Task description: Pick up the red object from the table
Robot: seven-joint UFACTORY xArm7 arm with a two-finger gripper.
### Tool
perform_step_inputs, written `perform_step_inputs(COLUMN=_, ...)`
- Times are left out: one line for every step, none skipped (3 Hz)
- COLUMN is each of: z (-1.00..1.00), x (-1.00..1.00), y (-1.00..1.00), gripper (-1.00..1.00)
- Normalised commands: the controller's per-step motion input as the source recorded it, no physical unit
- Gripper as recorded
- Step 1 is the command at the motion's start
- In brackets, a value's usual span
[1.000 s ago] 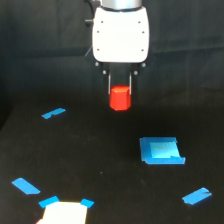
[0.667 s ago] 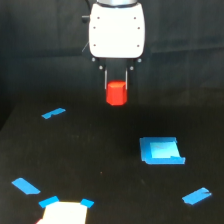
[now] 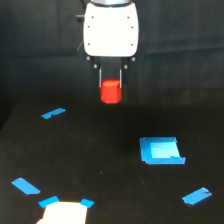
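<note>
— Where's the red block [image 3: 110, 92]?
— Clear of the black worktop [image 3: 100, 165], pinched between the closed fingers [image 3: 101, 79] of the gripper [image 3: 110, 81].
— And the blue pad [image 3: 161, 150]?
— Flat on the worktop, toward the exterior view's right, well apart from the block.

A dark, nearly black backdrop [image 3: 190, 50] is seen behind the scene, with faint vertical folds. No windows or furniture are shown; the light is dim and even.
</note>
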Motion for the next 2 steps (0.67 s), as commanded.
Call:
perform_step_inputs(z=0.30, x=0.07, y=0.56, gripper=-0.24)
perform_step_inputs(z=1.00, x=0.16, y=0.45, gripper=-0.65)
